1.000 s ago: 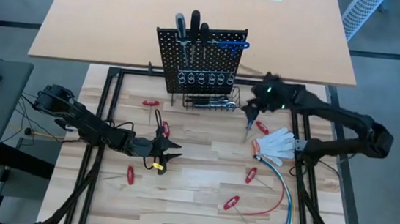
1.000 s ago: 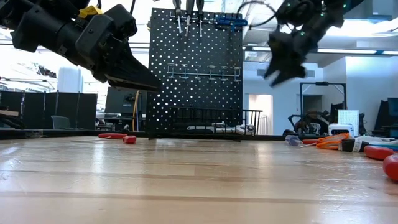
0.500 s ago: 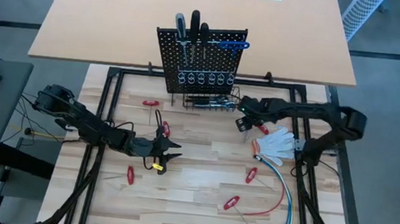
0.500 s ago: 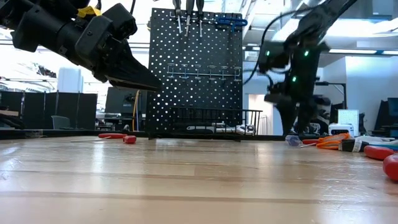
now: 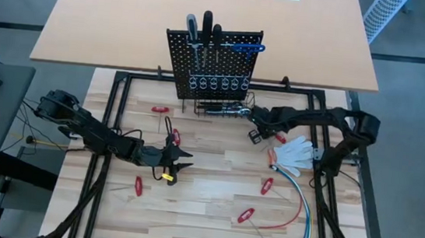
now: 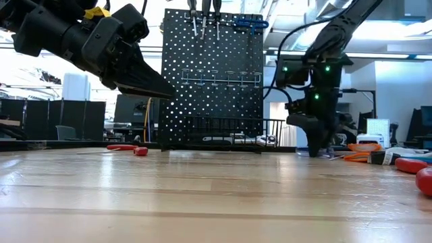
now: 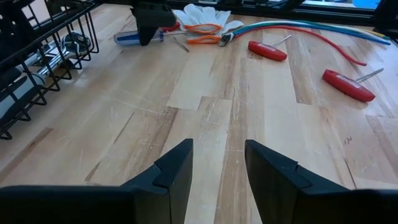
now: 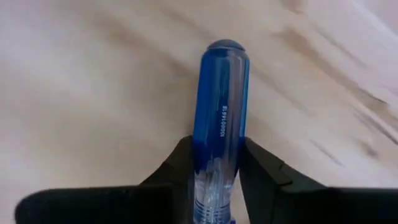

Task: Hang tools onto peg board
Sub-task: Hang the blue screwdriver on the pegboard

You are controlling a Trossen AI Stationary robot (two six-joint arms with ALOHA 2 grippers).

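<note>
The right gripper (image 8: pixel 214 163) is down at the tabletop (image 5: pixel 213 189) with its two fingers (image 8: pixel 177 165) pressed against either side of a blue-handled screwdriver (image 8: pixel 219 118), whose rounded handle end juts out well past the fingertips. This grasp sits just beside the wire basket (image 5: pixel 225 107) at the foot of the peg board (image 5: pixel 214 64). The left gripper (image 7: pixel 217 165) hangs above bare wood with its fingers (image 7: pixel 177 165) parted around nothing, red-handled tools (image 7: pixel 267 50) lying well ahead of them.
</note>
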